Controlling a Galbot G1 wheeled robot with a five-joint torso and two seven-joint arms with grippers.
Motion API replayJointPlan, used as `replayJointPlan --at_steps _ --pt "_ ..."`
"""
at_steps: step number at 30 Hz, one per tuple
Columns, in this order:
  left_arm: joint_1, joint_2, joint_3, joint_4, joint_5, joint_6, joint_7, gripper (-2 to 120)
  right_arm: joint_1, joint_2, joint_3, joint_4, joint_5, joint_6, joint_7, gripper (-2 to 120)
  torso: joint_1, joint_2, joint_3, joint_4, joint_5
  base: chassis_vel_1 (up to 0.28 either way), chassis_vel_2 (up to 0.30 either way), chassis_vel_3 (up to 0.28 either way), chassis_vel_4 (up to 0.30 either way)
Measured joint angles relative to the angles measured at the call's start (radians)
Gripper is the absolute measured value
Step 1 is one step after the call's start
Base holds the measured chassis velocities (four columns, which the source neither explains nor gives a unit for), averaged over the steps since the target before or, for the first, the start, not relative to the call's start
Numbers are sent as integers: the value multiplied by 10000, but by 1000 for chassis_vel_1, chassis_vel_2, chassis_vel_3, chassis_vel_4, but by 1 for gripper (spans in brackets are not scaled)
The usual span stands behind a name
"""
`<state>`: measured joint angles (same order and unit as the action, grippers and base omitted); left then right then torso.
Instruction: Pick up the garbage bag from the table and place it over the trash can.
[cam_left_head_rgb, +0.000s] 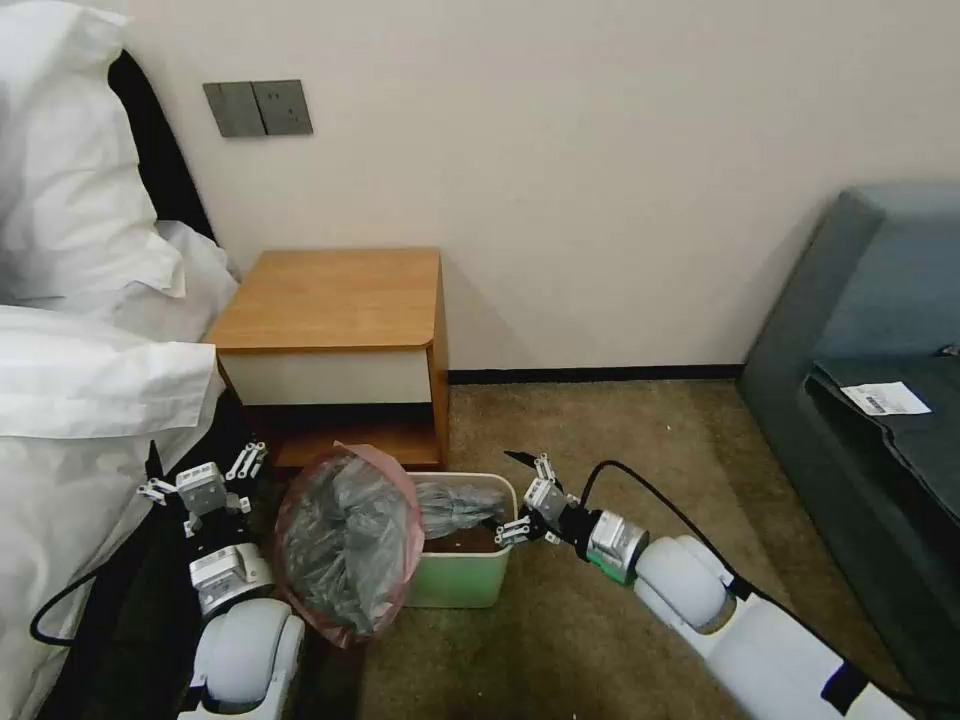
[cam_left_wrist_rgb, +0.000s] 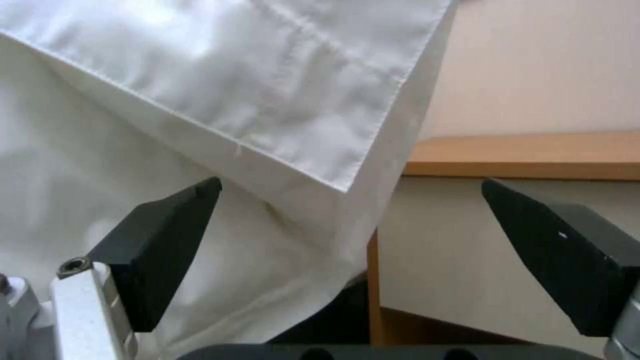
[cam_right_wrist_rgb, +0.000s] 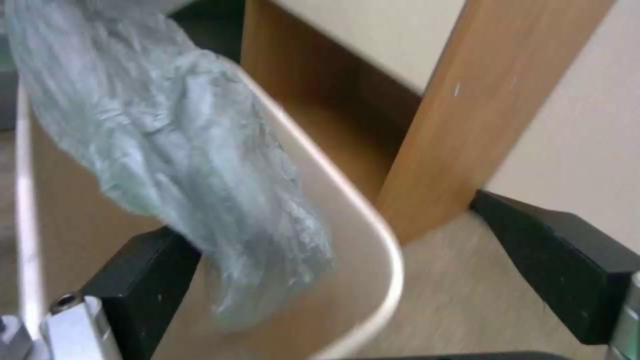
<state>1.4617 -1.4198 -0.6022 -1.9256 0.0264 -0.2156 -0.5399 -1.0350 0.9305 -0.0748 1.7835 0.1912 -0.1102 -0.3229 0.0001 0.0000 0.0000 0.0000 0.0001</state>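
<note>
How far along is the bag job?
Done: the bag is off the table; its tail lies in the can. In hand: nothing. The left gripper stands open by the bedding, the right gripper open at the can's rim. Left: the pink-banded mouth stands beside the can, not over its rim.

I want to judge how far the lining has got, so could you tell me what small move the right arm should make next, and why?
Probably close the right gripper on the garbage bag at the rim of the trash can. Its jaws stand open astride that rim, with grey film hanging between them, while the pink-banded mouth still bulges outside the can's left side. The left gripper is open near the bedding.
</note>
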Motion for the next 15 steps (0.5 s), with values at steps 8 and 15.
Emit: replayJointPlan --at_steps 8,15 --pt "154 -100 74 4 271 -3 71 98 539 -946 -251 521 1897 -1414 385 100 0 -1 0 0 0 0 0 0 0" --pt "126 -192 115 97 465 -19 88 98 1039 -2177 -430 1123 4023 -2228 732 100 0 0 0 1 1 0 0 0 0"
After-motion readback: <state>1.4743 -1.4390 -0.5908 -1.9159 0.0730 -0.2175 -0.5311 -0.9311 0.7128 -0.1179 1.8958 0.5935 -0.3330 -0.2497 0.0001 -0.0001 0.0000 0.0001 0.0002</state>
